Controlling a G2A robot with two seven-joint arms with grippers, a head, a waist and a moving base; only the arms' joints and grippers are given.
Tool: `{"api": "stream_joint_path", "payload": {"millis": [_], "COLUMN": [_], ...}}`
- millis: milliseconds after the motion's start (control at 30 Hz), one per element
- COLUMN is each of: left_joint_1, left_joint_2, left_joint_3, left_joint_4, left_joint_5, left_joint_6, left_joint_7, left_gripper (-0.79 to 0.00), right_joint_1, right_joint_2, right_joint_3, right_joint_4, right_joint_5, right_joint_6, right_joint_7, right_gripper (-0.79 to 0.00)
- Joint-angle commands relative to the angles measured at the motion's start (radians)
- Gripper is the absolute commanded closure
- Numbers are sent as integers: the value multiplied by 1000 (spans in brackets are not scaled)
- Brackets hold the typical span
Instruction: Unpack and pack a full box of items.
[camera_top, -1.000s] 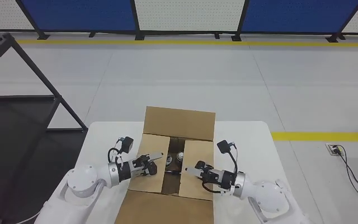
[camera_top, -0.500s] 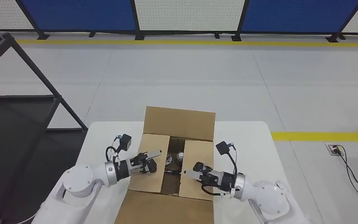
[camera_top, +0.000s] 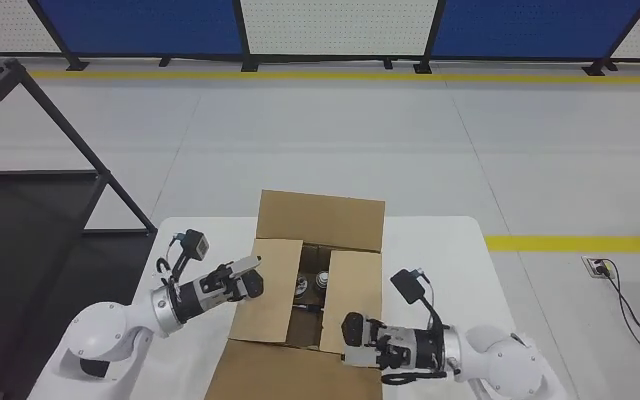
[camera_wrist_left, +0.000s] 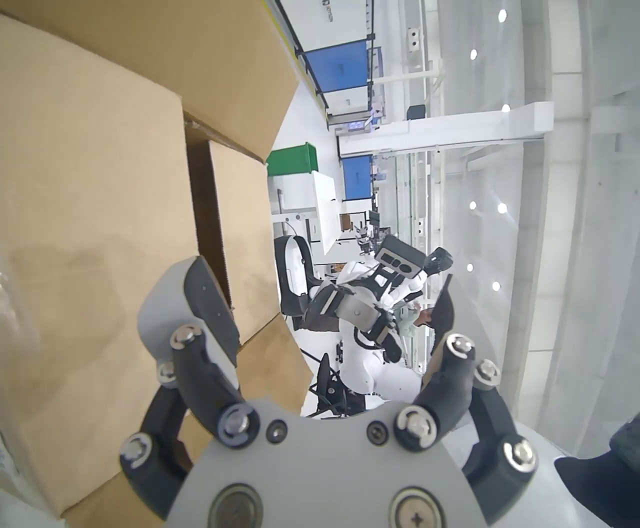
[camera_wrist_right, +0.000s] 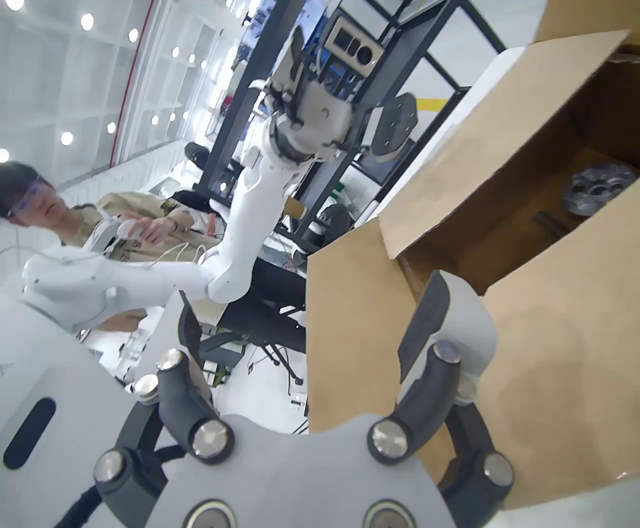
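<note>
The cardboard box sits mid-tabletop, mouth up, its long axis running away from the robot. Its side flaps lie partly over the metal parts. The left tool hovers at the left flap, fingers apart. The right tool is at the right flap, also apart and empty.

Left gripper drawn outward, right gripper pulled back along box

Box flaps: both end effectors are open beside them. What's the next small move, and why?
Probably draw both end effectors away from the box, leaving the side flaps folded in. The left one sits open at the left flap's outer edge, holding nothing, and both side flaps cover most of the opening, leaving a narrow gap over the metal parts.
</note>
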Motion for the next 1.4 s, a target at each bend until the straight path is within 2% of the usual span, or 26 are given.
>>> {"api": "stream_joint_path", "payload": {"millis": [0, 133, 233, 300, 733, 1067, 1200, 1367], "left_joint_1": [27, 86, 136, 160, 169, 161, 149, 145], "left_joint_2": [5, 17, 25, 29, 28, 33, 33, 35], "left_joint_3": [-46, -137, -202, -229, -220, -223, -226, -235], "left_joint_4": [-20, -56, -73, -79, -88, -58, -54, -45], "left_joint_5": [-21, -31, -33, -35, -41, -36, -55, -65], "left_joint_6": [-11, -34, -56, -71, -68, -64, -72, -75], "left_joint_7": [-4, -27, -59, -90, -83, -66, -47, -30], "left_gripper": [-785, -785, -785, -785, -785, -785, -785, -785], "right_joint_1": [-34, -129, -186, -207, -218, -385, -391, -337], "right_joint_2": [10, 29, 48, 58, 61, 120, 143, 162], "right_joint_3": [31, 82, 102, 130, 131, 267, 268, 215], "right_joint_4": [-30, -120, -196, -198, -215, -234, -191, -130], "right_joint_5": [18, 25, -1, -36, -32, -71, -70, -85], "right_joint_6": [-43, -130, -118, -104, -121, -153, -126, -70], "right_joint_7": [55, 141, 161, 170, 158, 126, 153, 209], "right_gripper": [-785, -785, -785, -785, -785, -785, -785, -785]}}
